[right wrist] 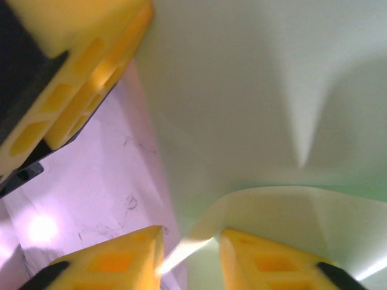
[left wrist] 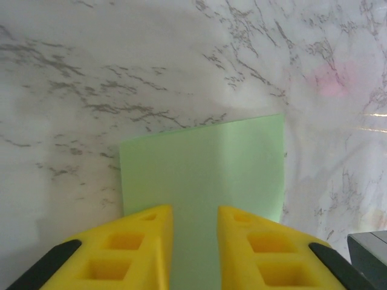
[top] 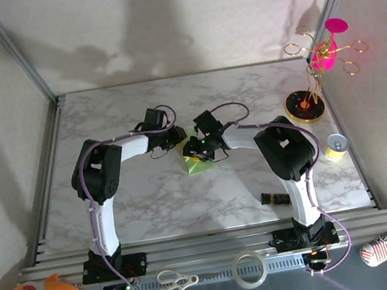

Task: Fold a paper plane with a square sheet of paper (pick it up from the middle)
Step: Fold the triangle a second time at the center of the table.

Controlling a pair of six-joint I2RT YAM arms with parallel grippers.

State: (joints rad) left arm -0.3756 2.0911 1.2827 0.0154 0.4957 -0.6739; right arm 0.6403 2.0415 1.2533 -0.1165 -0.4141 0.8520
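Top view: my left gripper (top: 176,137) and my right gripper (top: 201,147) meet nose to nose over the middle of the marble table (top: 150,196). The light green sheet of paper (top: 198,163) lies on the marble directly beneath them, on the side toward my bases. Its middle is hidden under the right gripper.

Left wrist view: my two yellow fingers (left wrist: 136,244) stand apart with a narrow gap, and green paper shows through that gap. The sheet lies on the marble ahead of the fingertips. One soft crease runs away from me along its middle. I cannot tell whether the fingertips press on it.

Right wrist view: the right fingers (right wrist: 275,263) are apart as well. A pale edge of the paper curls up in an arc, and its tip sits in the gap between them. I cannot tell whether it touches either pad. Beyond the curl the sheet spreads as a broad green surface with one pointed dent. A yellow finger of the left gripper sits at upper left, just beside the paper's edge.
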